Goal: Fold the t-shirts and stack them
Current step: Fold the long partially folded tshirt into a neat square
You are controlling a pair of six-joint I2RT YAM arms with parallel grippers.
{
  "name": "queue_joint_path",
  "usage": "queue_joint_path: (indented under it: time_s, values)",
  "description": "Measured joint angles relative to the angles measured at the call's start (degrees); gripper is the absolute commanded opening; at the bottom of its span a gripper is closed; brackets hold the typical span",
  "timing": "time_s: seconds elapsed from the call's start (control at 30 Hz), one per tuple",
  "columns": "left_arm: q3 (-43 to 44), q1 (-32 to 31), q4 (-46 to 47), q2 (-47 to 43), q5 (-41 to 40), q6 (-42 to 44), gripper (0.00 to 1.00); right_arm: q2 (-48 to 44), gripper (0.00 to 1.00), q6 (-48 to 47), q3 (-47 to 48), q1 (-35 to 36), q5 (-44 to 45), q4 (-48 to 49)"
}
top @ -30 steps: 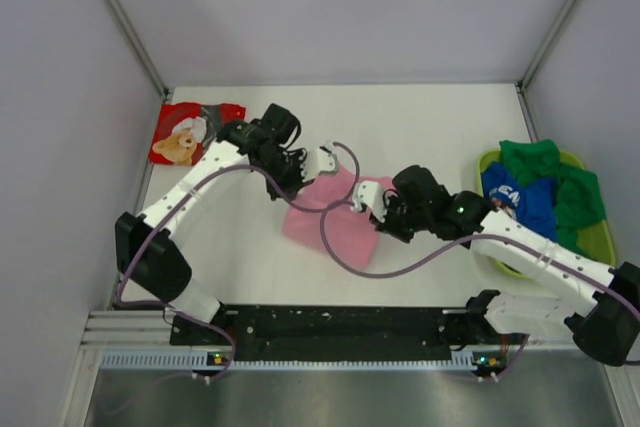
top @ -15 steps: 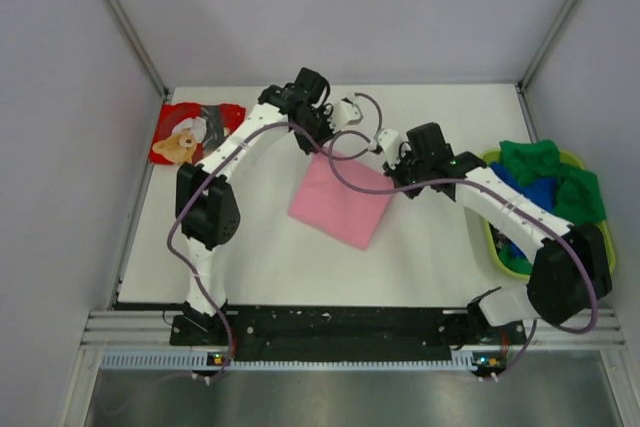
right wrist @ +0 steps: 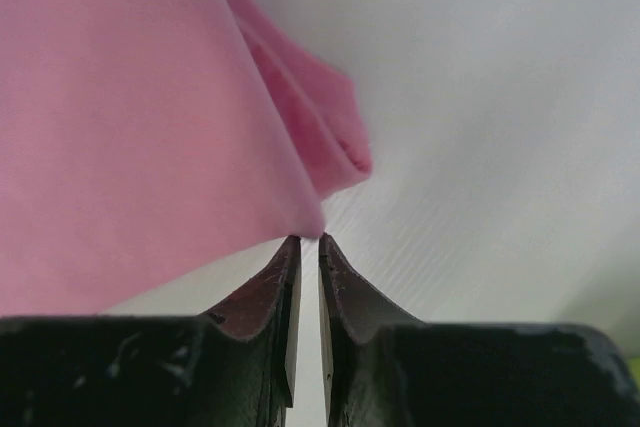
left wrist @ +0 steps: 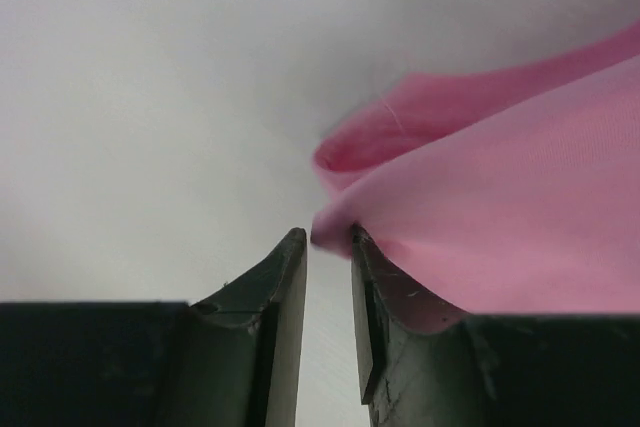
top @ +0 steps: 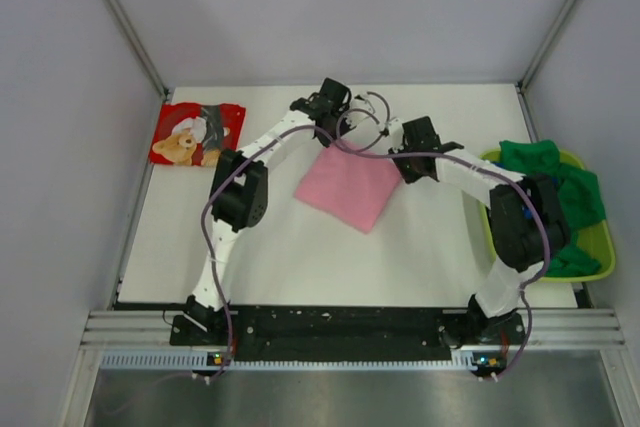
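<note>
At the far left, the red bear shirt [top: 195, 134] lies folded on the table [top: 270, 257]. Our left claw [left wrist: 328, 237] is closed to a slit on one far corner of the pink shirt [top: 350, 192], which sits mid-table. Our right claw [right wrist: 309, 239] pinches the other far corner. The cloth looks light and limp, so we judge corners and hems the best holds. At right, the tray [top: 600, 269] holds a crumpled green shirt [top: 530, 159].

The plain pink cloth t-shirt [top: 350, 190] is smooth and matt (dull in both wrist views). The left gripper [left wrist: 327, 239] has black fingers [left wrist: 265, 327] of hard, faintly scuffed matt plastic. The white table [top: 300, 257] looks matt, and the near grey metal sheet [top: 320, 397] looks brushed.
</note>
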Motion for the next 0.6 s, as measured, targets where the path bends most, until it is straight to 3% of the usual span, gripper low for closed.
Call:
queue_joint_path:
  time_s: [0.07, 0.2, 0.4, 0.5, 0.6]
  values:
    - [1.99, -0.17, 2.86, 2.93, -3.41, -0.7, 0.5, 4.31, 0.29, 2.23, 2.56, -0.59, 3.21, 1.33]
    - [6.97, 0.31, 5.73, 7.85, -9.2, -1.53, 0.61, 13.0, 0.33, 5.07, 8.87, -1.79, 10.25, 2.05]
    - [3.26, 1.22, 7.54, 5.05, -13.81, -2.25, 0.57, 11.54, 0.27, 9.64, 10.6, -2.29, 13.99, 0.92]
    - [-2.99, 1.73, 7.45, -0.63, -11.98, -3.41, 0.53, 6.36, 0.27, 13.62, 10.12, -1.95, 12.81, 0.11]
    - [-8.92, 2.08, 7.23, -7.43, -6.97, -5.22, 0.5, -0.15, 0.19, 18.29, 8.41, -1.51, 7.8, 0.66]
